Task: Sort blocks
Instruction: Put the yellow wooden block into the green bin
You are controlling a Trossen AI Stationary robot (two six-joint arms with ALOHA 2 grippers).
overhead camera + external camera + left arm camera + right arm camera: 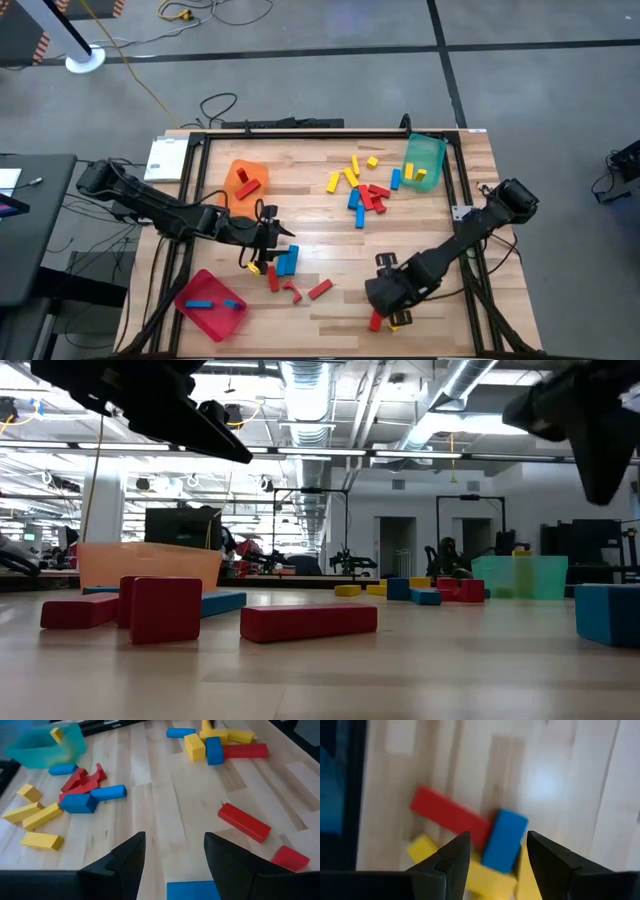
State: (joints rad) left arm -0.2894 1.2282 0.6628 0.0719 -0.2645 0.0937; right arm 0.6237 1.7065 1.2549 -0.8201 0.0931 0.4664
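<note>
Red, blue and yellow blocks lie in three groups on the wooden table: a far cluster (362,188), a few by my left gripper (285,265), and a small pile (388,320) near the front edge. My left gripper (272,238) (174,840) hovers open. A blue block (192,890) shows between its fingers, low in the wrist view. My right gripper (385,300) (497,837) is open above the pile, where a blue block (505,840) lies against a red bar (447,815) and yellow blocks (490,875).
An orange tray (245,180) holds red blocks. The red tray (193,315) holds blue ones, and the green tray (423,160) yellow ones. Black frame rails (300,135) border the table. Red bars (245,822) lie nearer the front edge than the left gripper, and bare wood lies between the groups.
</note>
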